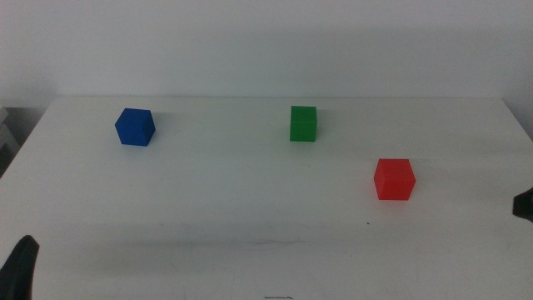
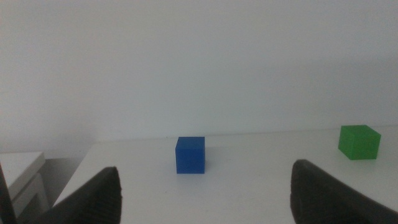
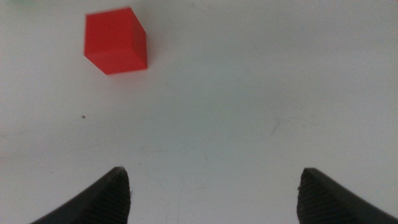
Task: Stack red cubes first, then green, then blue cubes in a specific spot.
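1. Resting on the white table, three small solid cubes of equal size sit well apart from one another; none is stacked. Each has plain matte faces and crisp square edges.
2. Red cube: bright red, located toward the right side of the middle view and nearest the camera of the three. In the right wrist view the red cube lies ahead of the jaws and off to one side, not between them.
3. Green cube: located near the centre, farther back than the red cube. It also appears at the edge of the left wrist view.
4. Blue cube: dark blue, located toward the left rear. In the left wrist view the blue cube stands ahead of the jaws, roughly in line with the gap between them, not touched.
5. Table surface: smooth, matte white, with faint scuff lines and a small dark speck near the red cube. A plain pale wall rises behind the far edge.
6. Left gripper: jaws spread wide, holding nothing. In the middle view only a dark tip shows at the lower left corner.
7. Right gripper: jaws spread wide, holding nothing, over bare tabletop. In the middle view a dark part shows at the right edge.
8. Nothing stands between either gripper and the cubes.
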`<state>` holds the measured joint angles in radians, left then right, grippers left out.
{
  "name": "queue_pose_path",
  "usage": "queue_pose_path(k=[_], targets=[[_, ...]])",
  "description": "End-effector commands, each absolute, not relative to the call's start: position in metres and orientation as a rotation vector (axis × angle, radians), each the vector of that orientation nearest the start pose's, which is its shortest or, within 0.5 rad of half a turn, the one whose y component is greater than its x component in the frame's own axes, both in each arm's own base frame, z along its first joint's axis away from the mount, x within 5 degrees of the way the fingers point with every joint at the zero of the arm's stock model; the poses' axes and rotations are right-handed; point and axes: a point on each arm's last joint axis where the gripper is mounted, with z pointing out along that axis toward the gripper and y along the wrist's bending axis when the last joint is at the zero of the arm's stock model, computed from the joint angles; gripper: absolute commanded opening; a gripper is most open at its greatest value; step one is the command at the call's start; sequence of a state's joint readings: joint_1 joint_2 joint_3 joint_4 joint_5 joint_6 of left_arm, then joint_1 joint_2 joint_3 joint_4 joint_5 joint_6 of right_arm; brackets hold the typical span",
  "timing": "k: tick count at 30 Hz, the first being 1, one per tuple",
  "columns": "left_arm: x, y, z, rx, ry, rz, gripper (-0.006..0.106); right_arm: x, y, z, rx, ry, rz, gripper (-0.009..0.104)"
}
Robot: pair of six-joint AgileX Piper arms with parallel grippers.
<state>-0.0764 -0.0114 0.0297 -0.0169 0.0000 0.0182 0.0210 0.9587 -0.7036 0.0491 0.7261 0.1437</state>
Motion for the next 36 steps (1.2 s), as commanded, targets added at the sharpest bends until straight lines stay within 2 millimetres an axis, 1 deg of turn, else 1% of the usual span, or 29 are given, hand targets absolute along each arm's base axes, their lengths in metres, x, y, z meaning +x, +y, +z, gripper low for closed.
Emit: queue_pose_path(k=[1,5,8,11,15,19,22,26,31,36], targets=[[0.053,-0.004,0.214,0.039,1.391,-0.079,0.093,0.191,0.006,0.294,0.177,2.408,0.126,0.094],[0.053,-0.004,0.214,0.039,1.391,-0.079,0.093,0.212,0.006,0.29,0.176,2.436,0.121,0.094],[0.053,-0.004,0.214,0.039,1.391,-0.079,0.093,0.232,0.011,0.299,0.131,2.492,0.108,0.094],[0.053,-0.004,0.214,0.039,1.391,-0.079,0.093,0.254,0.024,0.306,0.087,2.541,0.086,0.094],[0.053,-0.004,0.214,0.039,1.391,-0.079,0.093,0.286,0.05,0.308,0.039,2.567,0.049,0.094],[0.053,-0.004,0.214,0.039,1.391,-0.079,0.093,0.319,0.077,0.299,-0.001,2.631,0.008,0.094],[0.053,-0.004,0.214,0.039,1.391,-0.079,0.093,0.342,0.093,0.291,-0.024,2.662,0.011,0.094],[0.053,-0.004,0.214,0.039,1.391,-0.079,0.093,0.368,0.105,0.277,-0.026,2.697,0.023,0.094],[0.053,-0.004,0.214,0.039,1.391,-0.079,0.093,0.388,0.112,0.255,-0.022,2.749,0.013,0.094],[0.053,-0.004,0.214,0.038,1.391,-0.08,0.093,0.4,0.117,0.236,-0.022,2.747,0.034,0.094]])
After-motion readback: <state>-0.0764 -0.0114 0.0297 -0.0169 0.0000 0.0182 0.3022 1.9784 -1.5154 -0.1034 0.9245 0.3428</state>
